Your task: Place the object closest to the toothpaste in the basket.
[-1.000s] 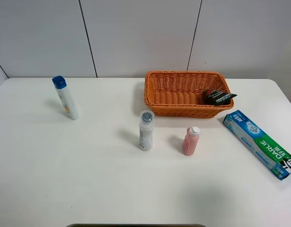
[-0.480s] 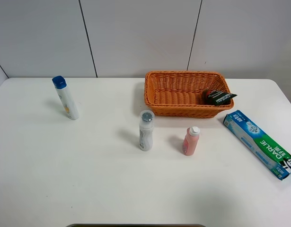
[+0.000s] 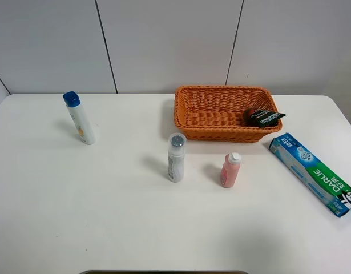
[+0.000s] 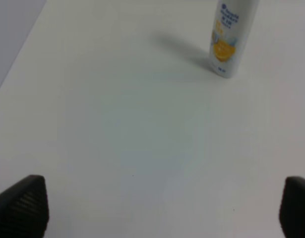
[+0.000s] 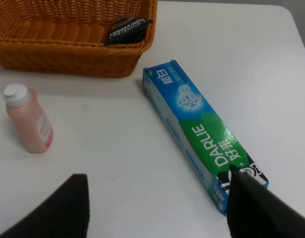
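My right hand (image 5: 157, 208) hung partly open and empty; I judged gripping the pink bottle (image 3: 230, 170) mid-body, upright, best before the basket (image 3: 225, 137).

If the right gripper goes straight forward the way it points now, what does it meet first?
Probably the bare table between the pink bottle and the toothpaste box. Further along that line stands the orange basket. The right gripper is open; depth is hard to judge.

The high camera overlooks the whole table (image 3: 107, 217); wrist cameras look closely down, the right sharing its toothpaste (image 5: 204, 131).
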